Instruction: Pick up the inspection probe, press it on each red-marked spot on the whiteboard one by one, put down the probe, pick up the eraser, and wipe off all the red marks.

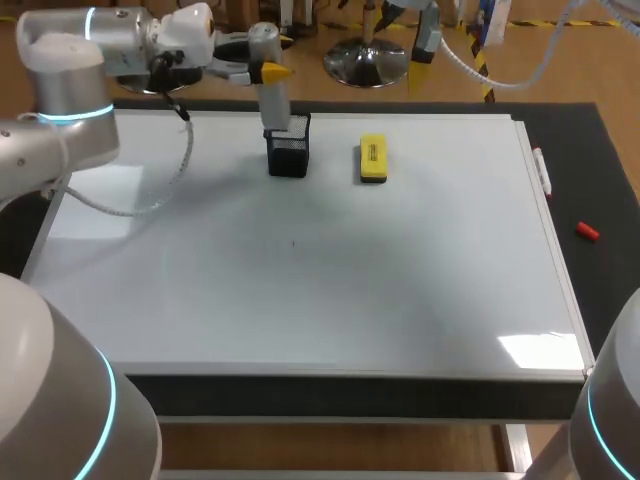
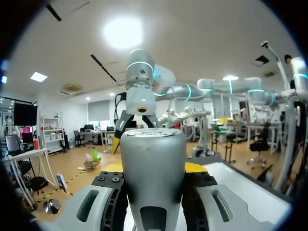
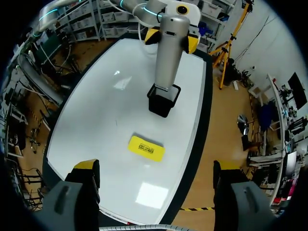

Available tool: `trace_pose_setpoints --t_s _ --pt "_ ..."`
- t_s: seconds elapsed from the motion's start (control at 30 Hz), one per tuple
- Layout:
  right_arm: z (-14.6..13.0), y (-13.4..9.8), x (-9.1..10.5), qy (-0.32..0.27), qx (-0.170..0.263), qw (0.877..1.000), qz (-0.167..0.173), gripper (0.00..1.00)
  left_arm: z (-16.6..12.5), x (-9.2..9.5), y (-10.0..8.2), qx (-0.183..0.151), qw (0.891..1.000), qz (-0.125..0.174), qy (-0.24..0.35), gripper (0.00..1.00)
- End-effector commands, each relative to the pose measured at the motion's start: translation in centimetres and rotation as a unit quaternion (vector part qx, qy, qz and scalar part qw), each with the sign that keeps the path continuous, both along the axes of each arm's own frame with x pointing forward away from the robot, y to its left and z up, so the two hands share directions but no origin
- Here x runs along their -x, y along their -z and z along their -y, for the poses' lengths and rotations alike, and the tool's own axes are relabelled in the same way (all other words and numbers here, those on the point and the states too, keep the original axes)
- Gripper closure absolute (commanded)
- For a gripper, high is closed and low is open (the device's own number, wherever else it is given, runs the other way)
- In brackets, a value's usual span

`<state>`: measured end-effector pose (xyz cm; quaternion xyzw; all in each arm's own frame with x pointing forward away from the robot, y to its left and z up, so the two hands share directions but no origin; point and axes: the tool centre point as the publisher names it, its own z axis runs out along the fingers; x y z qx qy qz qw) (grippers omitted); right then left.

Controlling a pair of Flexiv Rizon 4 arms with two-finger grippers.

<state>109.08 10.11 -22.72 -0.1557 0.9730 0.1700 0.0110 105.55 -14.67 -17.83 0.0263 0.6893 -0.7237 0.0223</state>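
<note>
— Where do we have the inspection probe (image 1: 272, 100)?
— In the upper left of the head view. Our left gripper (image 1: 262, 68) is clamped on its grey body. It stands upright, with its lower end just above the black mesh holder (image 1: 289, 155) on the whiteboard (image 1: 300, 300).
— And the eraser (image 1: 372, 159)?
— It's yellow and lies flat just right of the holder, not touching it.
— Our right gripper (image 3: 155, 167)?
— Its jaws are wide apart above the whiteboard, with the eraser ahead of them.

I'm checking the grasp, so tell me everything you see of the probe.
The probe is a smooth grey cylinder, metal-looking, with a flat top. It stands upright, its lower end just above the black mesh holder on the whiteboard. The left gripper clamps its upper part from both sides.
</note>
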Motion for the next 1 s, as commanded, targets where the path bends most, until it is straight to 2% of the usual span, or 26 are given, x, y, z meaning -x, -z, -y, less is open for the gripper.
trace_pose_setpoints --t_s 0.03,0.73,1.0 --pt "0.0 -0.1 -0.1 -0.001 0.003 1.0 -0.001 0.0 0.9 -0.1 0.2 -0.001 1.0 0.003 -0.025 1.0" --pt "0.0 -0.1 -0.1 -0.001 0.003 1.0 -0.001 0.0 1.8 -1.7 1.6 -0.009 1.0 0.014 0.011 1.0" --pt "0.0 -0.1 -0.1 -0.001 0.003 1.0 -0.001 0.0 2.0 -1.9 2.9 -0.008 1.0 0.011 0.024 1.0"
